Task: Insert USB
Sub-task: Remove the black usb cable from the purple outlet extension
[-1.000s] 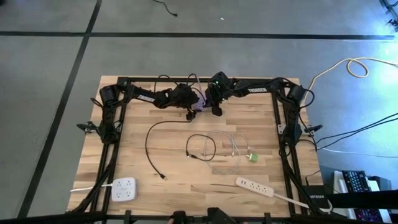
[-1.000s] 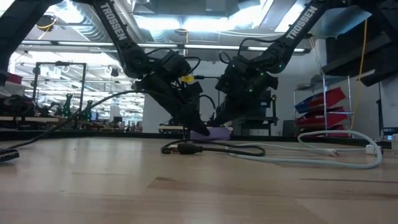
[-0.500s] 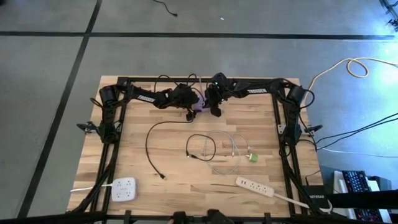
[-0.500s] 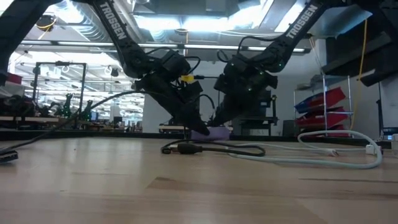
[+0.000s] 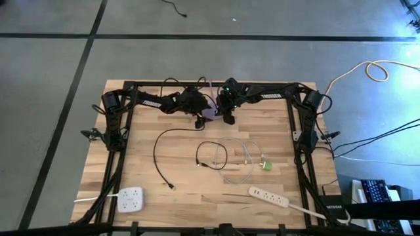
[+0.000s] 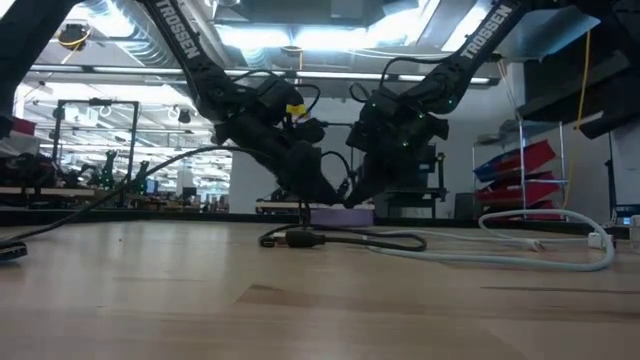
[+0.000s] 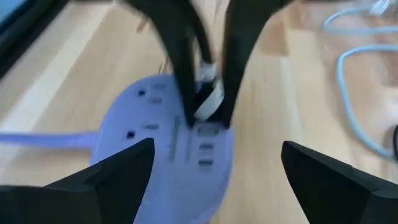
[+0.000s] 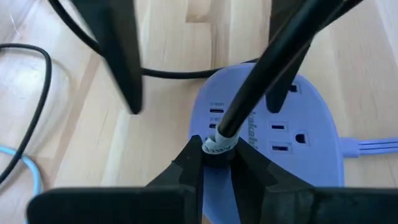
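Observation:
A round purple power hub [image 5: 211, 111] lies flat on the table at the far middle, its lead running off toward the far edge. My right gripper [image 5: 227, 118] stands over it, shut on a USB plug [image 8: 214, 143] with a black cable [image 8: 273, 62]. My left gripper [image 5: 199, 119] hangs just left of the hub. Its fingers are wide open, one over the hub and the other off to one side of it, and touch nothing. In the low view both grippers [image 6: 318, 190] [image 6: 352, 195] slant down to the hub [image 6: 342, 215]. My right gripper pinches the USB plug's light-coloured collar [image 8: 216, 144] between its two fingertips. The fingers come from above, slanting toward the hub. The plug stands tilted on the hub's top face beside its USB ports [image 7: 205, 130]. The cable rises away from it. Whether it sits in a port, I cannot tell.
A long black cable [image 5: 157, 151] curves toward the near edge. A small black coil [image 5: 213, 154] and a pale cable [image 5: 239, 160] with a green piece [image 5: 266, 166] lie mid-table. White power strips lie at the near left [image 5: 131, 198] and near right [image 5: 269, 196].
My left gripper has risen a little off the hub and drawn back slightly toward the table's left. In the low view the hub now shows as a flat slab below both grippers. My right gripper has stayed over the hub with the plug.

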Motion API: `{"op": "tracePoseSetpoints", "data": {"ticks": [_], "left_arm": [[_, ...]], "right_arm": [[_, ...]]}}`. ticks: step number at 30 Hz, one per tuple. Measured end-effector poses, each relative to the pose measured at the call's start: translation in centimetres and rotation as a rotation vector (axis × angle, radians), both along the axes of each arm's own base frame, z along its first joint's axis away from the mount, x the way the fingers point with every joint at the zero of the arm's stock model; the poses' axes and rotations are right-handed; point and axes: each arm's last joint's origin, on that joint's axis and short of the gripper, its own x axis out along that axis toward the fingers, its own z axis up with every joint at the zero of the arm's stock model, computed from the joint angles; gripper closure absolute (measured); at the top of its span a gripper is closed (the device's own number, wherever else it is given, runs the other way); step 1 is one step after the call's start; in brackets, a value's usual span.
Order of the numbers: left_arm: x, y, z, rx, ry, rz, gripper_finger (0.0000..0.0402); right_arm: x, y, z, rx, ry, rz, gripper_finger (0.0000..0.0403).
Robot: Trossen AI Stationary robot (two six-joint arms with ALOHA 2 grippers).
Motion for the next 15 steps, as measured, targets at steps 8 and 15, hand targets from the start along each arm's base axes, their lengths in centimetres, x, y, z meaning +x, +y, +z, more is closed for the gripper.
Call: {"op": "tracePoseSetpoints", "data": {"ticks": [8, 15], "left_arm": [[-0.2, 1.3, 0.7, 0.015, -0.066, 0.064, 0.0103], [-0.5, 1.6, 0.3, 0.025, -0.007, 0.134, 0.0141]], "right_arm": [[0.1, 0.6, -0.1, 0.000, 0.012, 0.037, 0.0369], [0.2, 0.7, -0.1, 0.009, 0.015, 0.038, 0.0369]]}}
